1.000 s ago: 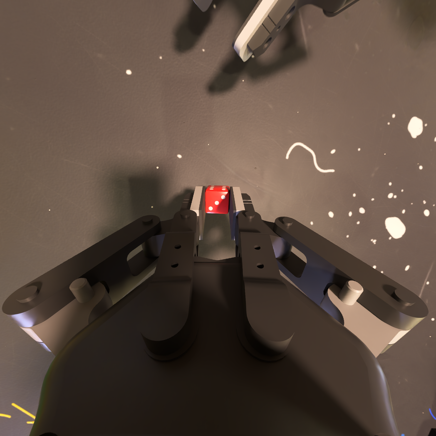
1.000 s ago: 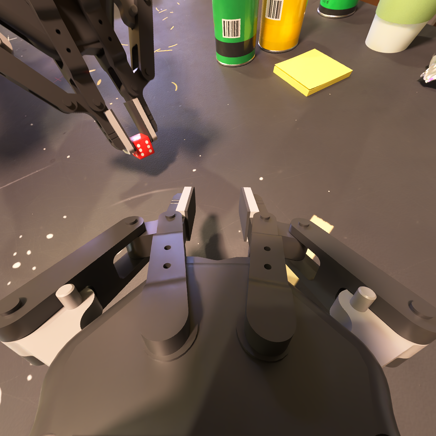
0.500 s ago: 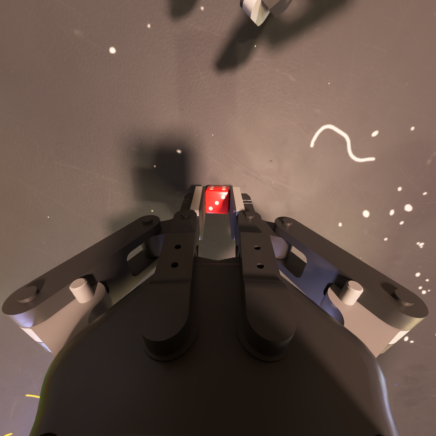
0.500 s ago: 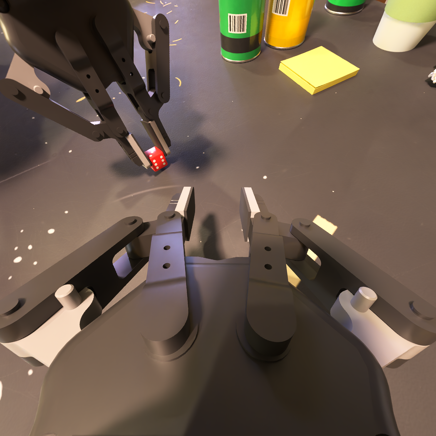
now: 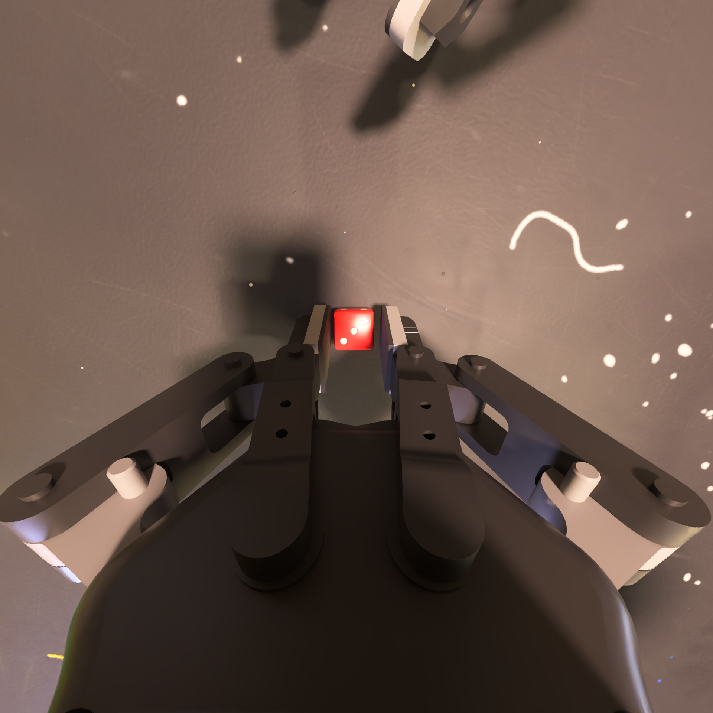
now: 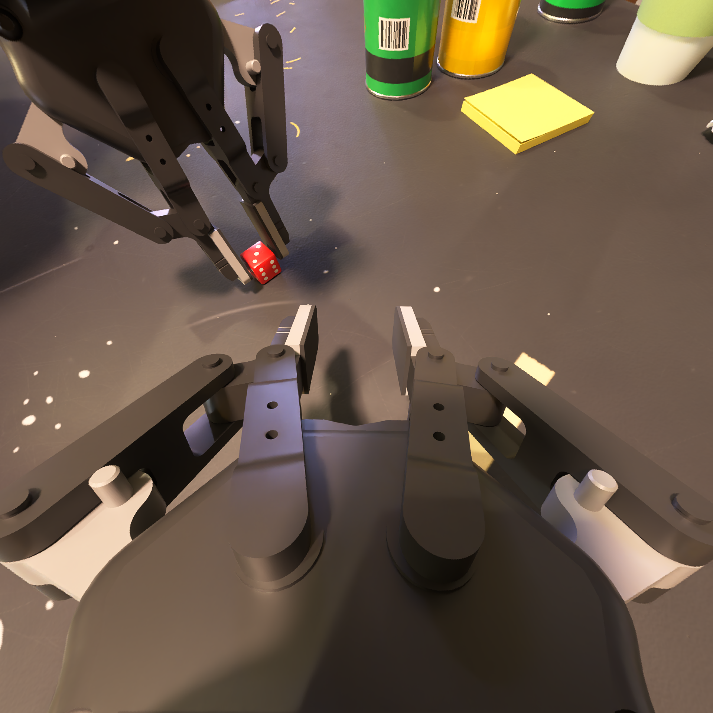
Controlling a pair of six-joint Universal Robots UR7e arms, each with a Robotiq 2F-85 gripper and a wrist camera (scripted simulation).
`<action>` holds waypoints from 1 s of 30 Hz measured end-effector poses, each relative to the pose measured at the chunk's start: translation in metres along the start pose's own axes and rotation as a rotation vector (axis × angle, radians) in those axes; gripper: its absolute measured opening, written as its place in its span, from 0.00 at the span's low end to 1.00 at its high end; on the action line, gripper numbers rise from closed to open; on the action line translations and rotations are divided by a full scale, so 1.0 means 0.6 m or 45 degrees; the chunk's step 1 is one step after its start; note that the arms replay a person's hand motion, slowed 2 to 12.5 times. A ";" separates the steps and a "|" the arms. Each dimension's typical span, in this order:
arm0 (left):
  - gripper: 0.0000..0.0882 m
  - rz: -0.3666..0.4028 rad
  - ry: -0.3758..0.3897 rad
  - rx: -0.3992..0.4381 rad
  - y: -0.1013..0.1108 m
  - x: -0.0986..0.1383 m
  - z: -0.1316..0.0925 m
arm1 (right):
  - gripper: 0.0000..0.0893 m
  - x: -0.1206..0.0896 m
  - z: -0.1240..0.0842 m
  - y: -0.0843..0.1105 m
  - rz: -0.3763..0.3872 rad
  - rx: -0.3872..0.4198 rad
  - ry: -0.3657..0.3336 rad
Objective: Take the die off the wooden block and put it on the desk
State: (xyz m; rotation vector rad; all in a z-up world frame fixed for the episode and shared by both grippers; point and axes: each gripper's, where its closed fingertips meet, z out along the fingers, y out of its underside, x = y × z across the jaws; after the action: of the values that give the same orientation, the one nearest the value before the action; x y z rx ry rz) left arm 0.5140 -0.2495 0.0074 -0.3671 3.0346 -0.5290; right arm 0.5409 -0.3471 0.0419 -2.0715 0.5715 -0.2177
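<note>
Left gripper: the left gripper points down at the desk with its jaws eased slightly apart; a thin gap shows between each pale pad and the die, so it is released rather than clamped

Die: the red die with white pips sits between the two fingertips, off the wooden block; from the right wrist view it appears to rest on the desk with its shadow right under it

Desk: the dark grey desk is scuffed and flecked with white paint spots, and a white squiggle lies off to the right of the left gripper

Right gripper: the right gripper hangs near the die, jaws wide apart and holding nothing, with bare desk between its pads; one of its fingertips shows at the top edge of the left wrist view

Under the right gripper: a pale cream shape peeps out behind the linkage, too hidden to tell what it is

Far side: a green can and a yellow can stand just beside each other, each with a barcode label; a yellow pad of sticky notes lies flat near them

Corner: a white and light green cup stands at the top right, well apart from the die, its top cut off by the frame
</note>
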 end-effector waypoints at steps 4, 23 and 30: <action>0.27 0.001 0.000 0.002 -0.001 -0.001 0.000 | 0.40 0.000 0.000 0.000 0.003 0.001 -0.001; 0.37 -0.009 -0.028 0.038 -0.001 -0.013 -0.007 | 0.40 -0.001 0.002 0.002 -0.001 -0.018 -0.004; 0.38 -0.021 -0.028 0.052 0.003 -0.014 -0.017 | 0.41 -0.002 0.005 0.005 -0.017 -0.036 0.003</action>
State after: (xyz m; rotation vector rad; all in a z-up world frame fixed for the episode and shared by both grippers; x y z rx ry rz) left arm 0.5208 -0.2428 0.0162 -0.3933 2.9969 -0.5828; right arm 0.5399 -0.3455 0.0381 -2.1033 0.5654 -0.2214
